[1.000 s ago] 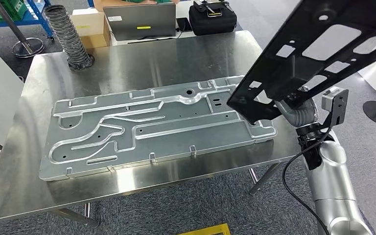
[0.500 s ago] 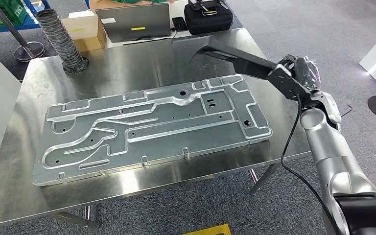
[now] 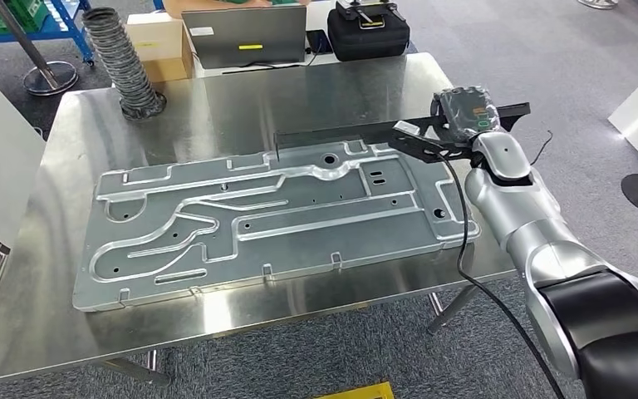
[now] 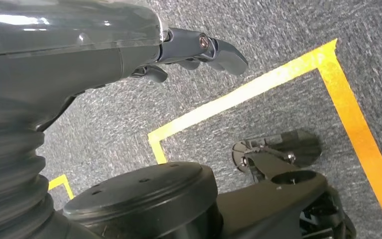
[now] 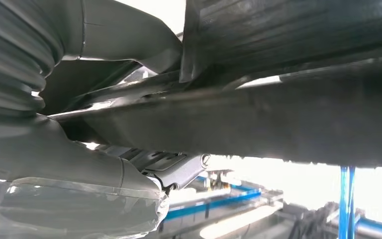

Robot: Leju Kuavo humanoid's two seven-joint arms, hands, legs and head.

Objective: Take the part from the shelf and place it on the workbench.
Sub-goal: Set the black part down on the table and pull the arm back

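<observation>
1. Black part [image 3: 357, 133] is off the shelf and over the workbench [image 3: 216, 100], held about level and seen edge-on in the head view, stretching from the right hand [image 3: 465, 112] toward the middle of the table. So the fetching half looks done; the putting-down half isn't.
2. Right hand is clamped on the part's near end. The right wrist view has the part [image 5: 288, 119] running across right next to the hand [image 5: 104, 149], fingers mostly hidden behind it.
3. Left hand [image 4: 199, 50] hangs down by the floor with nothing in it, fingers loosely apart as far as that view lets anyone judge.
4. Whether the part's far tip is touching anything is hard to call; it seems to sit just above the back edge of the big silver plate [image 3: 274, 216].
5. Room-wise, that plate eats up most of the table. Bare steel is left along the back, between the plate and the laptop [image 3: 245, 37], and a strip at the front edge.
6. Things to steer clear of: the ribbed hose [image 3: 125, 62] at the back left corner and the black case [image 3: 370, 33] behind the table.
</observation>
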